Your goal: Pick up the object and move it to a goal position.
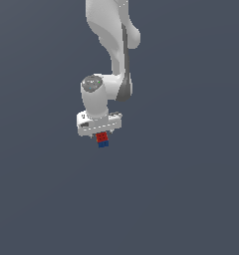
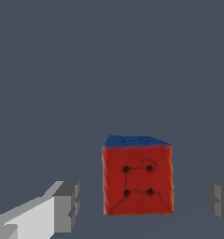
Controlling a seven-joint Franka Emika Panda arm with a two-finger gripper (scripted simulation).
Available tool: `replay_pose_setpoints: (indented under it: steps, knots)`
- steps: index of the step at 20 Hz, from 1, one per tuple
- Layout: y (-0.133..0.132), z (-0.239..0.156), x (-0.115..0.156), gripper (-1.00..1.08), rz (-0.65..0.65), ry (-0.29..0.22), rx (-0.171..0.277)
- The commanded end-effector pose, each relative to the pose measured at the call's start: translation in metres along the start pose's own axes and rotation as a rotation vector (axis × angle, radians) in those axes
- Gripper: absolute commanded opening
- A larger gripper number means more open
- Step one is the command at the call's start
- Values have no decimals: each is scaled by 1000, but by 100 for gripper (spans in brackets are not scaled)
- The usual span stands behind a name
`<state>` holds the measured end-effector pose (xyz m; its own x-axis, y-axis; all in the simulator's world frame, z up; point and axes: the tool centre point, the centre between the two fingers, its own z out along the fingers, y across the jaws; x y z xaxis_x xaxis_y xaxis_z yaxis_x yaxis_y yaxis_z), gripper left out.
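The object (image 1: pixel 102 140) is a tiny block, red on its upper half with small dark dots and blue on its lower half. In the exterior view it sits directly under the white hand of my gripper (image 1: pixel 101 134). In the wrist view the object (image 2: pixel 137 179) shows its red dotted face with a blue strip along one edge. It lies between the two grey fingertips of my gripper (image 2: pixel 144 205). One fingertip (image 2: pixel 67 205) and the other (image 2: pixel 220 203) each stand clear of the block, with a gap on both sides. The gripper is open and touches nothing.
A plain dark grey-blue surface (image 1: pixel 191 199) fills both views. The white arm (image 1: pixel 114 40) comes down from the top of the exterior view. No other objects or edges show.
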<state>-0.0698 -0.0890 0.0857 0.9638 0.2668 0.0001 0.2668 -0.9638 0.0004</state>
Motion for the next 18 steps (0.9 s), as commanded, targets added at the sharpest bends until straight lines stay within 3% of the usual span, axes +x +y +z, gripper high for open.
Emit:
replay_pose_setpoints:
  steps: [1, 7, 18]
  knots:
    - [1, 2, -2, 100, -7, 0, 0]
    - [1, 7, -2, 100, -4, -1, 0]
    - [1, 50, -3, 100, -7, 0, 0]
